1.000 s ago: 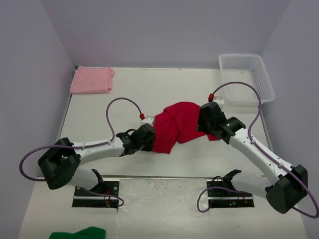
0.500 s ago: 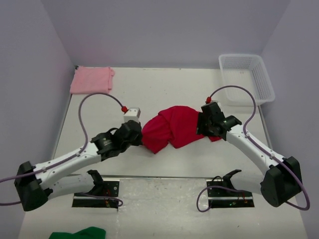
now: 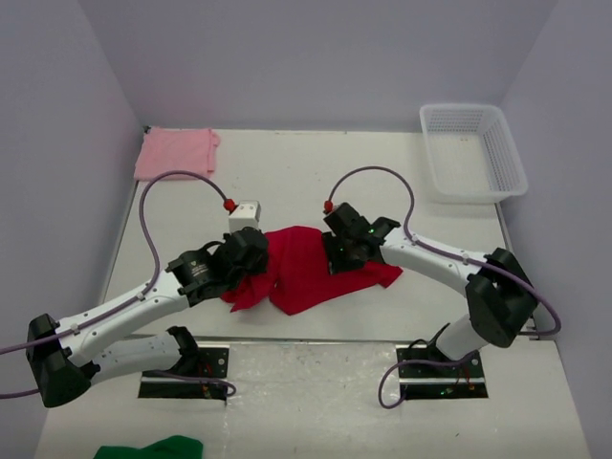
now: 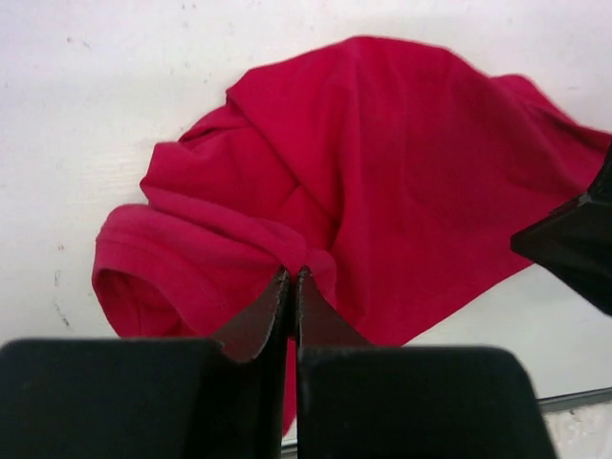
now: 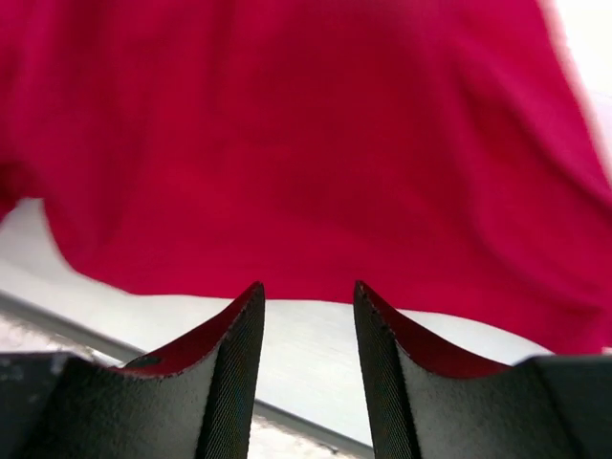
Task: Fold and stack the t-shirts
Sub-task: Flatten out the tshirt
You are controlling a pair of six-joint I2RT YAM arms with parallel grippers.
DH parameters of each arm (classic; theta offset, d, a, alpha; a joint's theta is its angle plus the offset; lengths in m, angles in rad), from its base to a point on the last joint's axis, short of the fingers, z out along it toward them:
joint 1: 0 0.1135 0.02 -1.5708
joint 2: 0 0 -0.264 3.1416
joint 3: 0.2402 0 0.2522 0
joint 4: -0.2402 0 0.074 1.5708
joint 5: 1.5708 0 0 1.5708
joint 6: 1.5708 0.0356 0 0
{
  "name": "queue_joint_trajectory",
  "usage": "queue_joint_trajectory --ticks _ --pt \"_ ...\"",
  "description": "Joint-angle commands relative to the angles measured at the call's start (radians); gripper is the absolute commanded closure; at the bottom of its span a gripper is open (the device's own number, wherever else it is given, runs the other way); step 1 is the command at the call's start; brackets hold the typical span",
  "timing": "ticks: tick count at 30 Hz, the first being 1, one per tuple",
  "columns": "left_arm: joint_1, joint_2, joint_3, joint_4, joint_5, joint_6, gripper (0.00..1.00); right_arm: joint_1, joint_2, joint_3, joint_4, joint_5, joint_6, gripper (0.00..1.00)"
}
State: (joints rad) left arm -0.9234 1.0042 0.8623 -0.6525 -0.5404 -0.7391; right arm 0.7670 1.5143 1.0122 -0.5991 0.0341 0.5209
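Observation:
The crimson red t-shirt (image 3: 308, 273) lies crumpled on the white table (image 3: 287, 182) between both arms. My left gripper (image 3: 258, 273) is at its left side. In the left wrist view the left gripper (image 4: 294, 275) is shut on a raised fold of the red t-shirt (image 4: 382, 163). My right gripper (image 3: 342, 256) hangs over the shirt's right half. In the right wrist view the right gripper (image 5: 306, 292) is open with only table between its fingers, and the red t-shirt (image 5: 306, 134) lies just beyond the tips. The pink t-shirt (image 3: 177, 153) lies folded at the far left corner.
A white mesh basket (image 3: 473, 148) stands at the far right corner. A green cloth (image 3: 153, 448) pokes in at the bottom left, off the table. The table's metal front edge (image 3: 316, 339) runs just near of the shirt.
My left gripper has shut on the red shirt and dragged it left and nearer. The right arm has swung left over the shirt, its jaws narrower.

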Motion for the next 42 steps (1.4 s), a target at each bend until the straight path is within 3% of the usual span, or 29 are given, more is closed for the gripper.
queue_joint_trajectory --ticks 1,10,28,31,33,34,42 --pt "-0.003 0.011 -0.025 0.04 -0.01 0.003 1.0 0.11 0.066 0.097 0.035 -0.026 0.033 0.57" --pt "-0.003 0.024 -0.04 0.053 -0.007 0.004 1.0 0.258 0.288 0.268 0.047 -0.039 0.073 0.59" --pt "-0.003 -0.027 -0.063 0.03 -0.01 0.006 1.0 0.273 0.449 0.396 0.097 -0.105 0.088 0.61" --pt "-0.002 -0.029 -0.063 0.025 -0.013 0.007 1.0 0.276 0.448 0.387 0.107 -0.102 0.099 0.7" --pt "-0.002 -0.03 -0.063 0.022 -0.013 0.009 1.0 0.276 0.442 0.379 0.101 -0.088 0.102 0.96" --pt "-0.002 -0.03 -0.062 0.019 -0.016 0.01 1.0 0.276 0.422 0.376 0.081 -0.045 0.111 1.0" --pt "-0.003 -0.071 0.082 -0.081 -0.073 0.055 1.0 0.278 0.095 0.414 -0.244 0.326 0.07 1.0"
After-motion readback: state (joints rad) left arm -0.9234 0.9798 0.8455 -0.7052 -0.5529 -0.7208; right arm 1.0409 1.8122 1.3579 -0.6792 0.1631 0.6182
